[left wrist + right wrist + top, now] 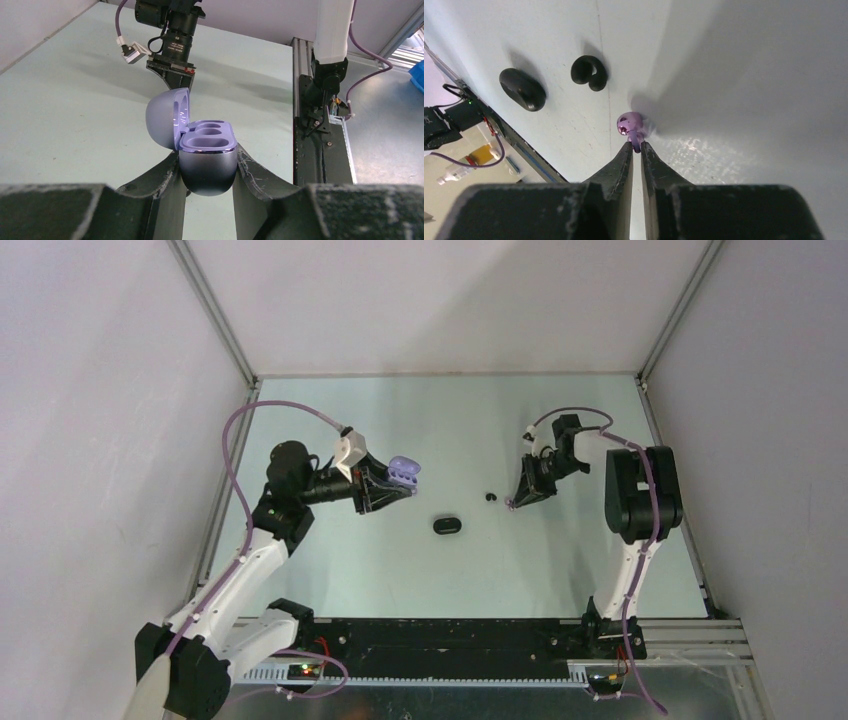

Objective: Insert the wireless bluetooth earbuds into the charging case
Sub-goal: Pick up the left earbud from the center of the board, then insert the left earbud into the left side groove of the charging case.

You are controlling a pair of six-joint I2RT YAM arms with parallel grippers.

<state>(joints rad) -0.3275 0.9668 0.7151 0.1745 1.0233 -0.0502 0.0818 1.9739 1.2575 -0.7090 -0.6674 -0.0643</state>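
Observation:
My left gripper is shut on the open lilac charging case and holds it above the table, lid tipped left. Both wells look empty. The case also shows in the top view. My right gripper is shut on the stem of a lilac earbud, close over the table; from above it is at mid-right. A black earbud lies just left of it. The second lilac earbud is out of view.
A closed black oval case lies on the pale green table between the two grippers, also in the right wrist view. Metal rails edge the table on both sides.

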